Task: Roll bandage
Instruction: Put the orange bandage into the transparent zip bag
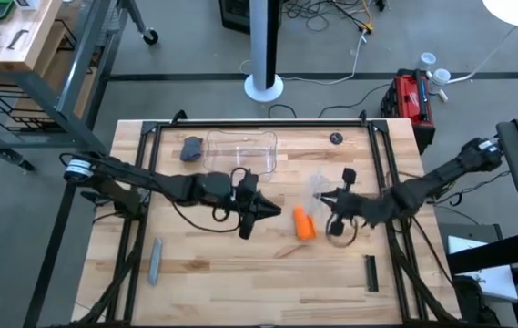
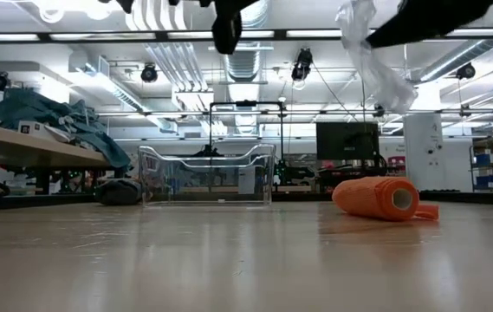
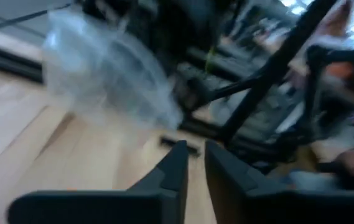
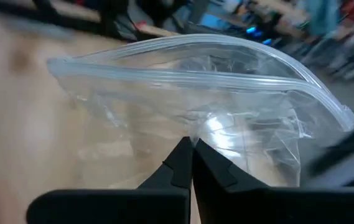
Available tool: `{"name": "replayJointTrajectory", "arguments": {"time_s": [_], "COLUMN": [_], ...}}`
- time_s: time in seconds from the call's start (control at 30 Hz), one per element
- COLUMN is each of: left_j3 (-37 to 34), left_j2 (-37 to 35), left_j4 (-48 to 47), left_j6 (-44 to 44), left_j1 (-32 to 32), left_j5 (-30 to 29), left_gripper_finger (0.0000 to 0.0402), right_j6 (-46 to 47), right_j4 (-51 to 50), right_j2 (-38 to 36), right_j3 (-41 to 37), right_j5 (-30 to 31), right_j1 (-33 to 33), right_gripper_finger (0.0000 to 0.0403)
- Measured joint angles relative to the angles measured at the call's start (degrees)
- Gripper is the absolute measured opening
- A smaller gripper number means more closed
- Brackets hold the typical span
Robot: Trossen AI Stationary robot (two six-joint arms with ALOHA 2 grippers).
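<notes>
Bandage (image 1: 304,223) lies rolled on the table (image 1: 240,273) between the arms. Right pincer (image 4: 192,144) pinches the clear bag (image 4: 226,124) aloft, apparently for bagging; left pincer (image 3: 195,163) hovers, slightly parted, empty.

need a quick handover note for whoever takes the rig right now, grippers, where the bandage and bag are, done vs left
Right gripper: shut on the clear plastic bag, holding it up off the table, right of centre.
Left gripper: raised above mid-table, left of the bandage, fingers slightly parted, holding nothing.
Bandage: orange, lying on the table between the two grippers. It is already wound into a roll, with a short tail end loose on the wood.
Done: rolling looks nearly finished.
Left: probably tuck the tail; the held bag suggests the roll goes inside it next, though that is a guess.
</notes>
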Motion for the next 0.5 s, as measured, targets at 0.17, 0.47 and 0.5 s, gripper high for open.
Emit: {"name": "replayJointTrajectory", "arguments": {"time_s": [0.17, 0.47, 0.5], "left_j3": [-0.05, -0.33, -0.33], "left_j2": [0.68, 3.21, 3.36], "left_j4": [-0.08, -0.25, -0.16], "left_j6": [-2.32, -3.96, -3.96], "left_j1": [2.55, 3.05, 3.07], "left_j5": [-0.63, 1.25, 1.25], "left_gripper_finger": [0.0124, 0.0231, 0.0239], "right_j6": [-8.05, -15.85, -16.84], "right_j4": [6.65, 20.18, 21.08], "right_j2": [9.79, 16.92, 17.01], "right_j3": [0.11, 0.76, 0.76], "right_j5": [11.33, 12.07, 12.08], "right_j1": [2.43, 2.43, 2.43], "right_gripper_finger": [0.0, 0.0, 0.0]}}
